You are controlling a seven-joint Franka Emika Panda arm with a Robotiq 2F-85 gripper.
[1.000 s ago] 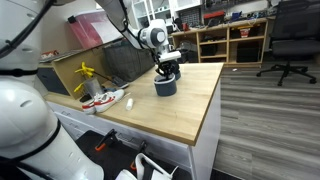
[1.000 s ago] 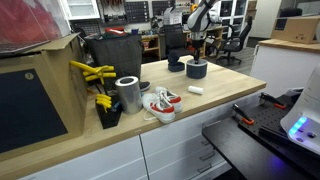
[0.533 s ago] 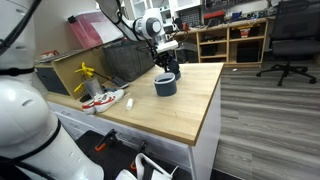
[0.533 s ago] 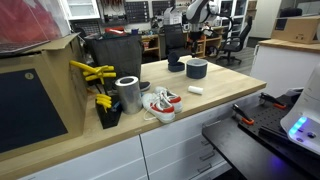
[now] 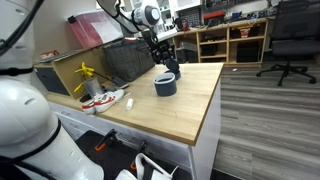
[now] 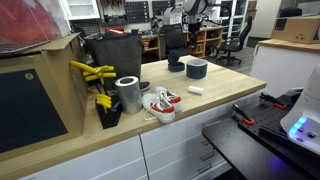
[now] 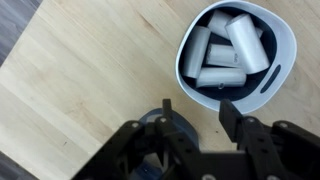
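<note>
Several white cylinders (image 7: 225,50) in bowl (image 7: 290,45), gripper (image 7: 196,105) lifted clear above it since a second ago, jaws apart and empty, bowl unmoved on table (image 7: 80,80).

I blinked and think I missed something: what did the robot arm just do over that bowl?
The gripper rose up from the bowl and its jaws opened; nothing is between them. The bowl, the white cylinders in it, the shoes and the metal can stayed put.
</note>
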